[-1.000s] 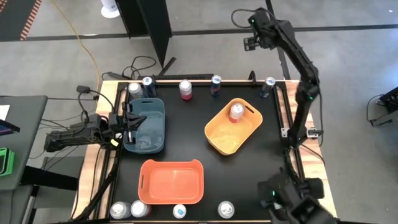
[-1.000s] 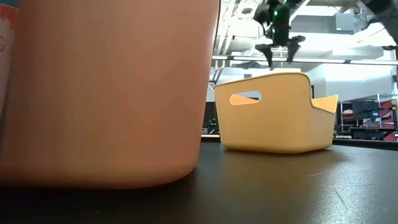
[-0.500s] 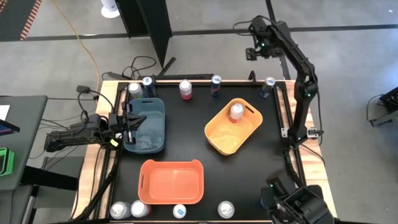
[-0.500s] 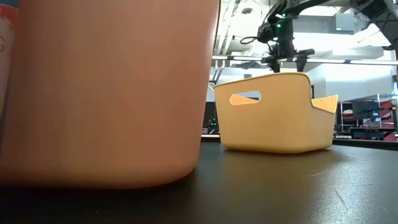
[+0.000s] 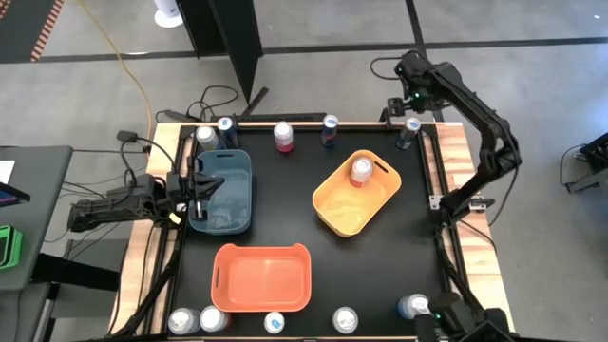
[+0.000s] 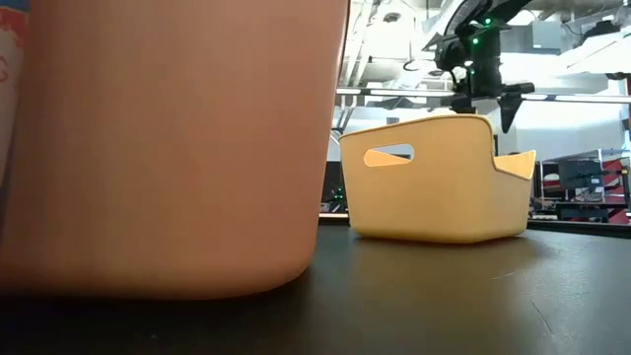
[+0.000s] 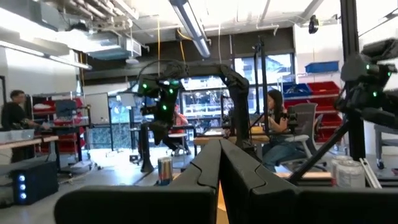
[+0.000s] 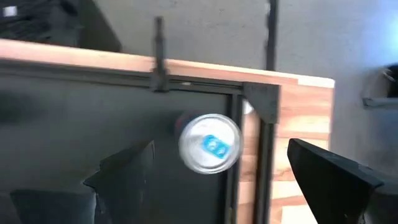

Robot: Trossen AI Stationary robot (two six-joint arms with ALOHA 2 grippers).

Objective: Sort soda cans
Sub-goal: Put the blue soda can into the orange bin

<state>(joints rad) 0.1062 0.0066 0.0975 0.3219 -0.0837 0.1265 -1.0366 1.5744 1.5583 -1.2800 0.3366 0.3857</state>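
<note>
In the low view the orange bin (image 6: 168,148) fills the left side and is cut by the top and left edges; it hides the table behind it. In the high view the soda cans (image 5: 274,323) along the bottom edge are not cut off. The right wrist picture is blurred.

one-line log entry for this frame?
task: sort soda cans | right gripper: open, above far-right corner can | left gripper: shut, at blue bin

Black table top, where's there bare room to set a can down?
Bare mat lies between the blue bin and the yellow bin, and right of the orange bin toward the right rail. The far edge and near edge are crowded with soda cans.
</note>
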